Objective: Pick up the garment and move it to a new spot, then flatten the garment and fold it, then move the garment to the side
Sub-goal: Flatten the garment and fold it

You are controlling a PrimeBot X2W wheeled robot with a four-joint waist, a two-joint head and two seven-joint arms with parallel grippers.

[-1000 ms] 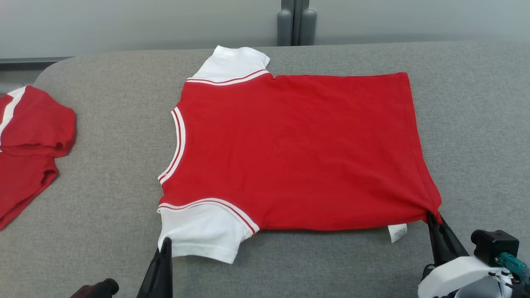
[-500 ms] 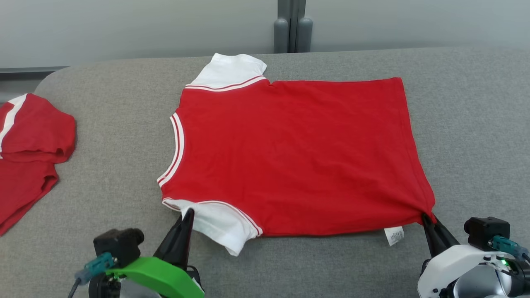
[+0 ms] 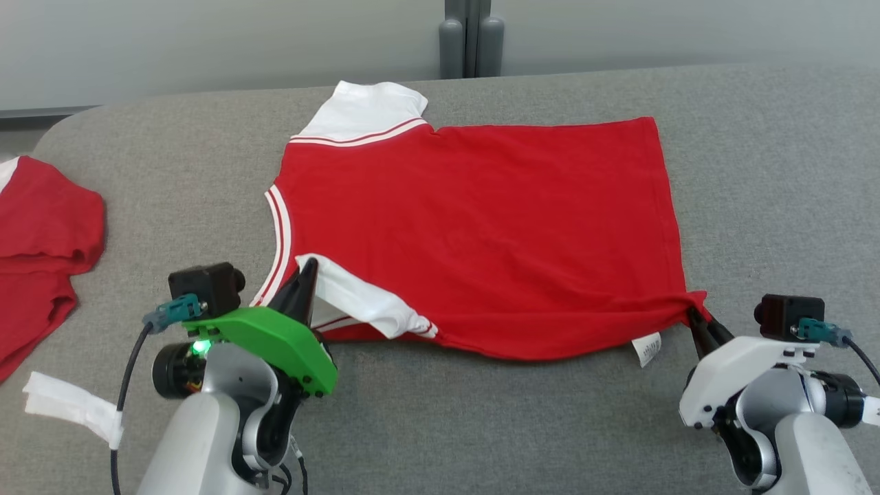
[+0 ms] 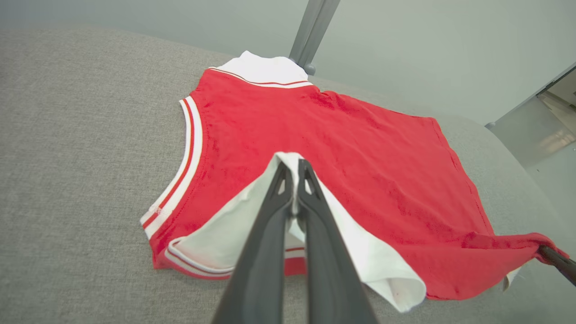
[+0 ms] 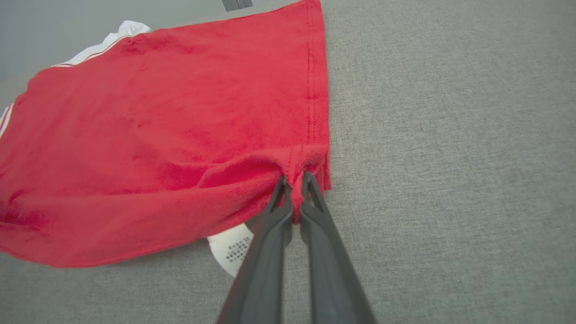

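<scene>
My left pincer grips the white sleeve of the red cotton T-shirt, my right pincer its hem corner; uneven pulling could slip either thin pinch, skewing the fold.

A: What is the garment made of?
B: Red knit cloth, matt and slightly fuzzy, with 2 white sleeves of the same soft cloth and a stitched hem.
A: And the table under it?
B: Covered in grey woven fabric, coarse and matt.
A: The fingers of the left gripper and the right gripper?
B: Dark plastic, smooth, with a dull sheen. The green cover on the left wrist is glossy plastic; the white shell on the right wrist is smooth plastic, satin.
</scene>
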